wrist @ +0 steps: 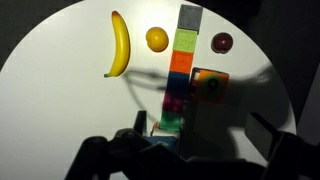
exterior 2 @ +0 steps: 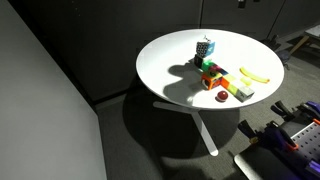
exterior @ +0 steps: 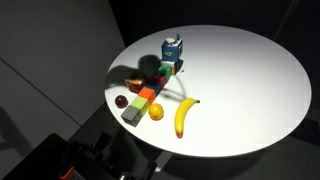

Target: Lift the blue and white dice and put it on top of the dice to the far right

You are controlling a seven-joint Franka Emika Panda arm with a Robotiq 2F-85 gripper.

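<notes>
The blue and white dice (exterior: 173,48) stands at the far end of a row of coloured cubes (exterior: 150,95) on the round white table (exterior: 250,80). It also shows in the other exterior view (exterior 2: 205,46). In the wrist view the dice (wrist: 164,141) lies at the bottom, just beside the left finger. The grey cube (wrist: 190,17) is at the row's other end. My gripper (wrist: 200,140) hangs above the table with its dark fingers spread apart and nothing between them. It does not show in either exterior view.
A banana (wrist: 119,45), an orange (wrist: 157,39) and a dark red fruit (wrist: 222,43) lie near the grey end of the row. An orange-red cube (wrist: 210,85) sits beside the row. The table edge curves close on both sides.
</notes>
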